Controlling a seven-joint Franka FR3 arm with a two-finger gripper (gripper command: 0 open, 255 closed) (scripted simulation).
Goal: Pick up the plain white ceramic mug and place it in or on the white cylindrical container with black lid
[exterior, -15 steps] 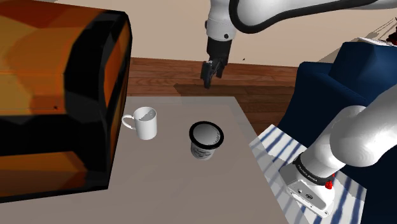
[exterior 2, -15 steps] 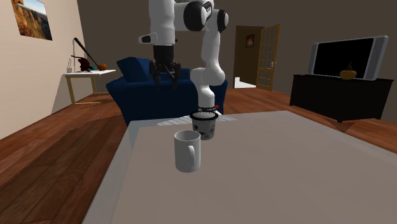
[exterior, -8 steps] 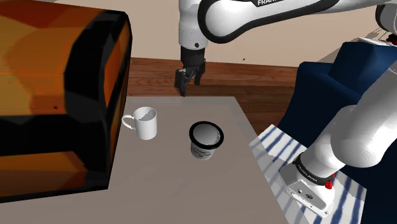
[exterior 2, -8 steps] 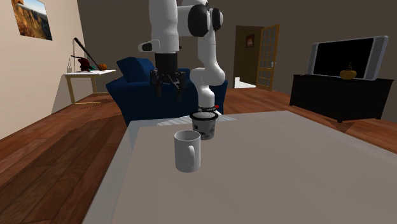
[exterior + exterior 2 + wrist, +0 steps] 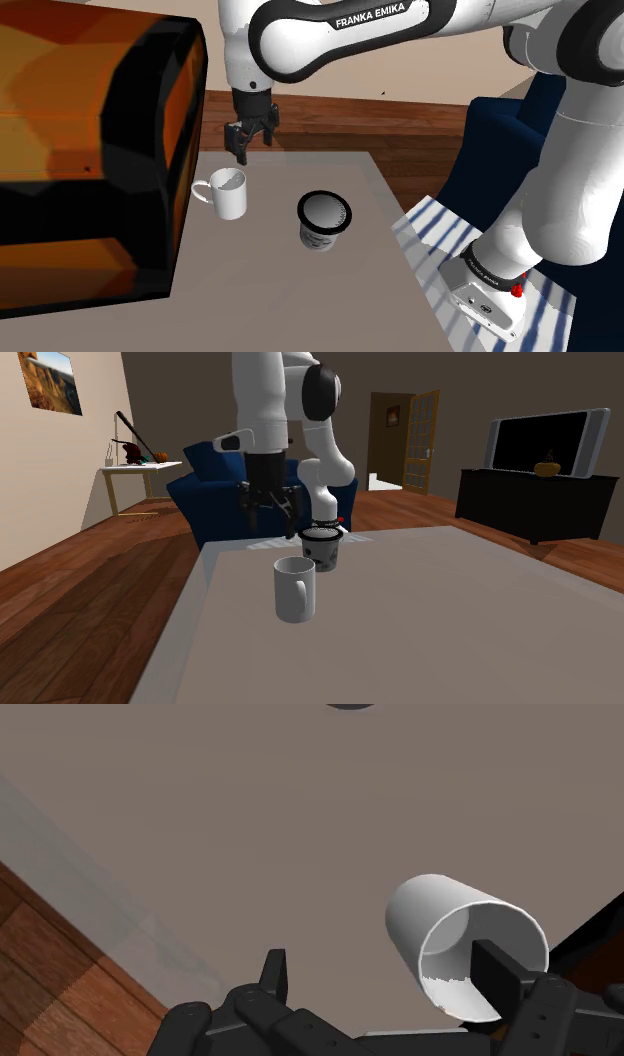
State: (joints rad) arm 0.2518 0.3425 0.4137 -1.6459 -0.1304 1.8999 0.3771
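A white mug stands upright on the grey table, its handle toward the shoulder view's left. Just to its right stands the white cylindrical container with a black-rimmed lid. My black gripper hangs open above the table's far edge, a little beyond and above the mug. In the second exterior view the gripper is behind the mug and beside the container. In the wrist view the mug lies below, by one of the fingers, and nothing is between them.
A large orange and black block rises along the table's left side in the shoulder view, close to the mug. A dark blue sofa stands behind the table, with wooden floor past the far edge. The arm's stand is at lower right.
The arm has swung toward the shoulder view's left and lowered, bringing the gripper from above the floor beyond the table to just over the mug's far side. Mug and container have not moved.
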